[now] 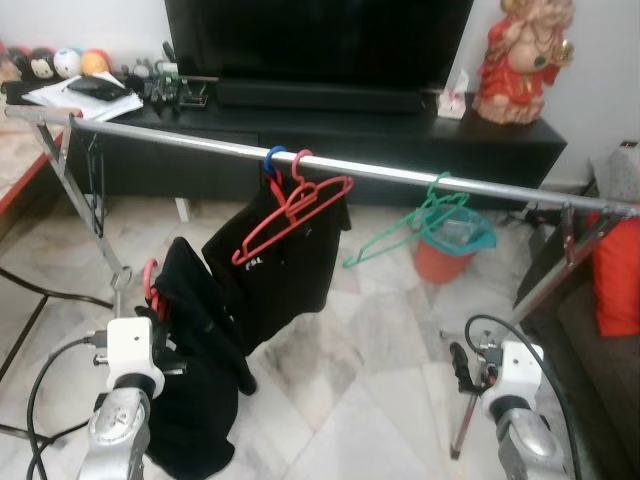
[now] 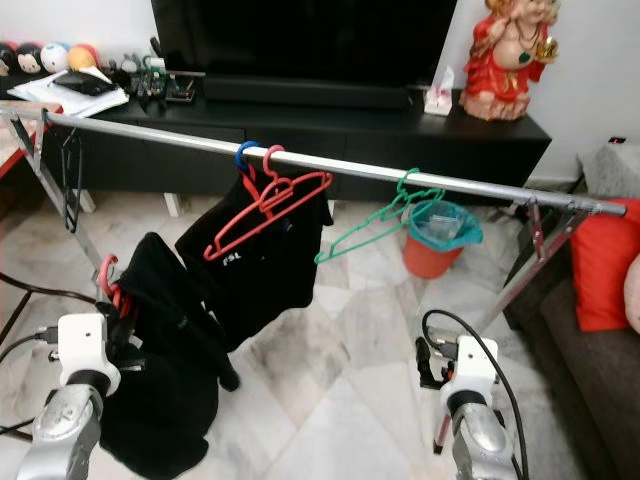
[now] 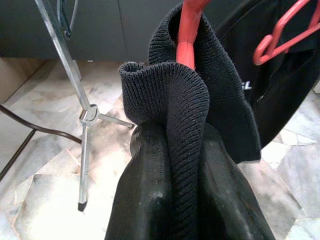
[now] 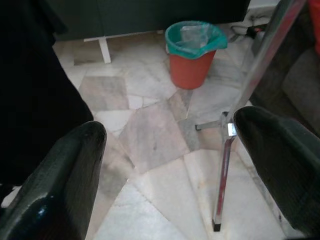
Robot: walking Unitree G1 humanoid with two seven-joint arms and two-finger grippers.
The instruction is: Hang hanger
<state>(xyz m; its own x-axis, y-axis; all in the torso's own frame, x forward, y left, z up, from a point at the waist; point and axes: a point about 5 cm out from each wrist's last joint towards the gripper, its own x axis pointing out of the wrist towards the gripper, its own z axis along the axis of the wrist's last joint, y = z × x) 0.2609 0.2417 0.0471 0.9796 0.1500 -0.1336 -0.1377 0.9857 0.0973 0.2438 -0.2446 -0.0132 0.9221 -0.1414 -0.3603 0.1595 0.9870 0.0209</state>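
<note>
One red hanger (image 3: 187,30) draped in black knit, left gripper (image 3: 172,200) clenching it

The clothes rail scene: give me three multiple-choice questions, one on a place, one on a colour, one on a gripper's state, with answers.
1. Where is the bin?
A. on the TV cabinet
B. on the floor beyond the rail
C. on the sofa

2. What colour is the bare hanger hanging alone on the rail?
A. green
B. yellow
C. white

3. What is the left gripper doing?
A. open and holding nothing
B. shut on black garment
C. gripping the rail

Answers: 1 B, it stands on the tiles behind the rail. 2 A, its wire is green. 3 B, knit fabric on a red hanger is pinched between its fingers.
</note>
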